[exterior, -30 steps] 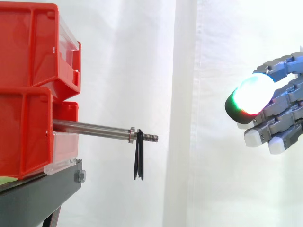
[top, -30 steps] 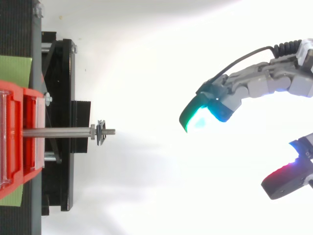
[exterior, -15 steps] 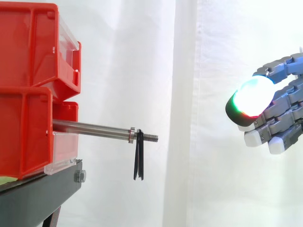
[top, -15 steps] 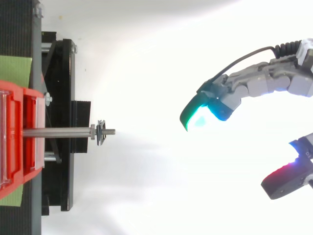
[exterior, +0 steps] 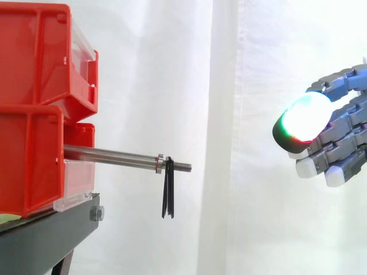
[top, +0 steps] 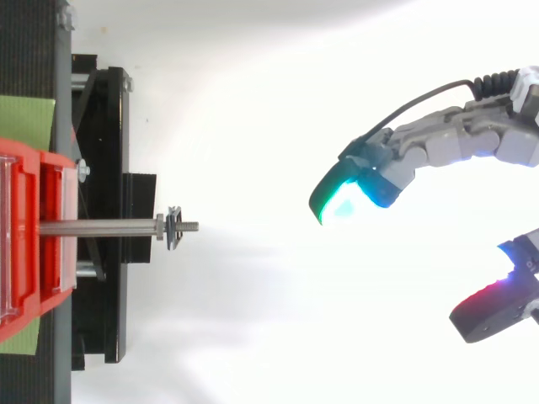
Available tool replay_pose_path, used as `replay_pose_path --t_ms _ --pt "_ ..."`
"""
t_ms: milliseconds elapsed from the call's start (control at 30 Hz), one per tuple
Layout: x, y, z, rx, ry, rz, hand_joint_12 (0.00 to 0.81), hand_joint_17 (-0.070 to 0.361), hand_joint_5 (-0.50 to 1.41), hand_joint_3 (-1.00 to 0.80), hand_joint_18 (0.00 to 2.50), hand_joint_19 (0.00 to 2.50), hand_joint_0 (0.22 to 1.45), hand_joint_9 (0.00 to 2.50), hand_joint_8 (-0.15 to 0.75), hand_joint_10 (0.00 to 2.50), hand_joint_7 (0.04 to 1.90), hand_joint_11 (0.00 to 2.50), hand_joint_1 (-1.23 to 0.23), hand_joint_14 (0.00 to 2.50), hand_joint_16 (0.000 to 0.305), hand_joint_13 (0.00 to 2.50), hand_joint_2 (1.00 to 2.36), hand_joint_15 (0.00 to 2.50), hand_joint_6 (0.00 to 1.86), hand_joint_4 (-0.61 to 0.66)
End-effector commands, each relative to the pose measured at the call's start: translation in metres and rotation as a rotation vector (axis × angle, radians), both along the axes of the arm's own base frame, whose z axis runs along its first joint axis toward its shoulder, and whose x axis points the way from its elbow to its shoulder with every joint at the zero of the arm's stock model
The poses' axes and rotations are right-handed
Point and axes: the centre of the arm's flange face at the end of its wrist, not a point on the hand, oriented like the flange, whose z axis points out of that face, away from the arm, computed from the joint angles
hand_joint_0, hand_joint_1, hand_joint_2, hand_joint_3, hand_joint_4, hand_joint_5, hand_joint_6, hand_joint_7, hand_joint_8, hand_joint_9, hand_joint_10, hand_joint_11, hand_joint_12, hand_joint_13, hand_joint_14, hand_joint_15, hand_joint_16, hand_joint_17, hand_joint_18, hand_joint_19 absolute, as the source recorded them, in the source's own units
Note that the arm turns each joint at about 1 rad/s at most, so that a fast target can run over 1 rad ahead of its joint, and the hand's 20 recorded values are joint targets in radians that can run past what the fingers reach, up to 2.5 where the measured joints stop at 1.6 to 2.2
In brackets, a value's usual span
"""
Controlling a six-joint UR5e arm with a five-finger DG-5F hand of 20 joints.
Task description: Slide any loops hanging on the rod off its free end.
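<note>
Black, thin and flattened, the band loop [exterior: 168,195] you want hangs at the lower middle-left of the side view. It sits on the threaded tip [exterior: 182,167] of the round polished steel rod [exterior: 109,154], just outboard of a small metal collar [exterior: 160,164]. The rod juts rightward from the stacked red plastic bins [exterior: 34,57] on the black metal stand [exterior: 46,240], before the white curtain [exterior: 229,86]. From above, the loop shows as a short dark bar across the rod, left of centre, with only a little thread between it and the free end.

At the right edge you have the grey robot hand [exterior: 338,137], well apart from the rod and somewhat higher than it in the side view. Its fingers are loosely bent and spread, holding nothing. From above, one green-cyan glowing pad [top: 341,198] points toward the rod.

Over the last second almost nothing has changed: the hand sits in practically the same spot and the loop has not stirred. I read that as a pause in the approach, with the removal itself not yet begun. You would need to close the gap leftward, drop to rod height, hook a finger on the collar side of the loop and sweep right.
</note>
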Motion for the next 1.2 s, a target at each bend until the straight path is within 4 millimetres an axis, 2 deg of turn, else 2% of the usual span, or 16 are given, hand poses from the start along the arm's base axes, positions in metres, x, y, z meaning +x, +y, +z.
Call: replay_pose_path --t_ms 0,67,233,367,600,633,767,1167 --pt "0.0 0.0 0.0 0.002 0.001 0.001 0.388 0.135 -0.26 -0.41 0.46 0.23 0.58 0.36 0.283 0.0 0.66 0.0 -0.51 0.0 0.06 0.36 1.01 0.0 0.5 0.24" --pt "0.0 0.001 0.0 0.007 0.001 0.003 0.389 0.136 -0.26 -0.41 0.47 0.24 0.58 0.37 0.289 0.0 0.66 0.0 -0.51 0.0 0.06 0.37 1.01 0.0 0.5 0.24" --pt "0.009 0.003 0.02 0.049 -0.032 0.0 0.389 0.136 -0.26 -0.41 0.48 0.24 0.58 0.38 0.289 0.0 0.66 0.0 -0.51 0.0 0.06 0.38 1.01 0.0 0.5 0.24" --pt "0.015 0.003 0.039 0.186 -0.038 -0.004 0.39 0.136 -0.26 -0.41 0.49 0.25 0.58 0.39 0.294 0.0 0.66 0.0 -0.5 0.0 0.06 0.39 1.01 0.0 0.5 0.24" --pt "0.014 -0.005 0.036 0.265 -0.023 -0.05 0.391 0.136 -0.26 -0.4 0.51 0.25 0.58 0.4 0.296 0.0 0.65 0.0 -0.5 0.0 0.06 0.41 1.01 0.0 0.5 0.25" --pt "0.018 -0.008 0.023 0.26 -0.007 -0.075 0.39 0.135 -0.26 -0.4 0.51 0.25 0.58 0.4 0.296 0.0 0.66 0.0 -0.5 0.0 0.06 0.41 1.01 0.0 0.5 0.26" --pt "0.024 -0.013 0.014 0.263 -0.026 -0.13 0.389 0.135 -0.25 -0.41 0.52 0.25 0.58 0.42 0.297 0.0 0.66 0.0 -0.5 0.0 0.06 0.42 1.01 0.0 0.5 0.26" --pt "0.027 -0.02 0.018 0.269 -0.087 -0.209 0.386 0.134 -0.25 -0.4 0.53 0.26 0.59 0.45 0.294 0.0 0.66 0.0 -0.51 0.0 0.059 0.46 1.01 0.0 0.5 0.27"
